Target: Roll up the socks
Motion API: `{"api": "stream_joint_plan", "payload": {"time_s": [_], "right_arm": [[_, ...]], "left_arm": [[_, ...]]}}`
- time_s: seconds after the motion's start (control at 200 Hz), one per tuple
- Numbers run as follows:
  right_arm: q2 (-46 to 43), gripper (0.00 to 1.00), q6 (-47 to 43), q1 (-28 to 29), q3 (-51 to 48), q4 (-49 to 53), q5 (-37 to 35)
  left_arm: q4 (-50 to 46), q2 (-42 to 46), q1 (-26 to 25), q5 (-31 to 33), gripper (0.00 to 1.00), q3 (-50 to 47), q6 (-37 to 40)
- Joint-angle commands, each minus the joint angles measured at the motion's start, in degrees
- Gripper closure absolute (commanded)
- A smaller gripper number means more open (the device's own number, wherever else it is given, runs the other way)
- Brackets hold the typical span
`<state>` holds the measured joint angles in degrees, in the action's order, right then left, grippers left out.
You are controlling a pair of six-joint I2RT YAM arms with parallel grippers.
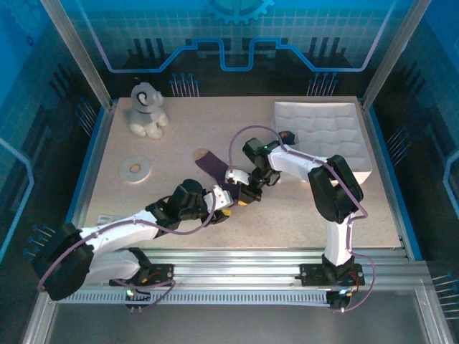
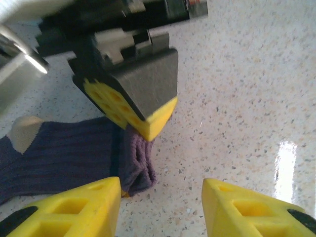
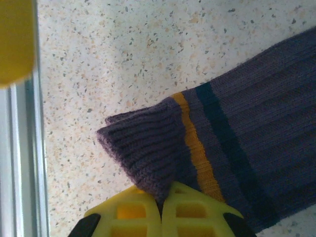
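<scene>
Plush dog (image 1: 147,109): upright at 10 o'clock on the worktop (image 1: 272,222).
White ring (image 1: 135,169): flat at 9 o'clock, at 6 o'clock of the dog.
Left gripper (image 2: 160,210): jaws parted with nothing between, just beside the sock's cuff.
Sock (image 1: 214,168): purple, lying near the worktop's centre, pale toe toward 11 o'clock, striped cuff toward 5 o'clock, cuff edge lifted.
Right gripper (image 3: 163,212): clamped tight on the cuff's edge.
White tray (image 1: 323,132): at 2 o'clock.
</scene>
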<state>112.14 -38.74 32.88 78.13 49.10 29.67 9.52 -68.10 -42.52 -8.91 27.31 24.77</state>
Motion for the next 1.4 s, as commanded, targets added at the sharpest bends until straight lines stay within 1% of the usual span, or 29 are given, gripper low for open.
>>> {"api": "stream_joint_plan", "payload": {"time_s": [0.0, 0.21, 0.57, 0.73, 0.871, 0.936, 0.976, 1.151, 1.211, 1.231, 1.271, 1.306, 1.366, 1.396], "right_arm": [[0.4, 1.0, 0.3, -1.4, 1.6, 4.0, 5.2], [0.4, 1.0, 0.2, -2.0, 0.9, 4.3, 6.4], [0.7, 1.0, 0.1, -2.8, 1.1, 4.9, 7.8], [0.7, 1.0, 0.2, -3.2, 1.1, 5.0, 7.8], [0.7, 1.0, 0.2, -3.2, 1.1, 5.1, 7.7], [0.7, 1.0, 0.2, -3.2, 1.2, 5.1, 7.7], [0.7, 1.0, 0.3, -3.2, 1.2, 5.1, 7.7], [0.9, 1.0, 0.6, -3.2, 1.4, 5.3, 7.7], [0.6, 1.0, 1.4, -3.3, 1.2, 4.9, 7.7], [0.4, 0.95, 1.7, -3.3, 1.1, 4.6, 7.9], [-0.2, 0.81, 2.7, -3.5, 0.6, 3.8, 8.2], [-0.9, 0.72, 3.6, -3.8, 0.0, 2.9, 8.9], [-2.6, 0.63, 5.5, -4.7, -1.6, 0.8, 10.9], [-3.4, 0.61, 6.4, -5.0, -2.5, -0.3, 11.8]], "left_arm": [[3.9, -3.4, -0.9, 2.6, 0.54, 2.6, 3.9], [6.9, -9.2, -1.6, 3.0, 0.54, 4.7, 3.8], [8.1, -14.4, -2.0, 3.1, 0.54, 5.6, 3.2], [8.0, -14.5, -2.0, 3.0, 0.64, 5.6, 2.6], [7.9, -13.6, -2.0, 3.2, 0.66, 5.4, 2.2], [7.7, -13.3, -2.0, 3.1, 0.7, 5.3, 2.0], [7.5, -13.1, -2.0, 2.8, 0.73, 5.3, 1.9], [6.6, -13.1, -2.0, 2.2, 0.99, 5.9, 0.1], [6.5, -13.0, -2.0, 2.4, 1.0, 5.9, -0.8], [6.5, -12.9, -2.0, 2.6, 1.0, 6.0, -1.3], [6.2, -12.7, -2.0, 3.3, 1.0, 6.1, -2.7], [6.1, -12.5, -1.9, 3.7, 1.0, 6.0, -4.0], [6.8, -11.9, -1.7, 3.6, 1.0, 5.4, -6.5], [7.5, -11.5, -1.5, 3.6, 1.0, 4.9, -8.1]]}}
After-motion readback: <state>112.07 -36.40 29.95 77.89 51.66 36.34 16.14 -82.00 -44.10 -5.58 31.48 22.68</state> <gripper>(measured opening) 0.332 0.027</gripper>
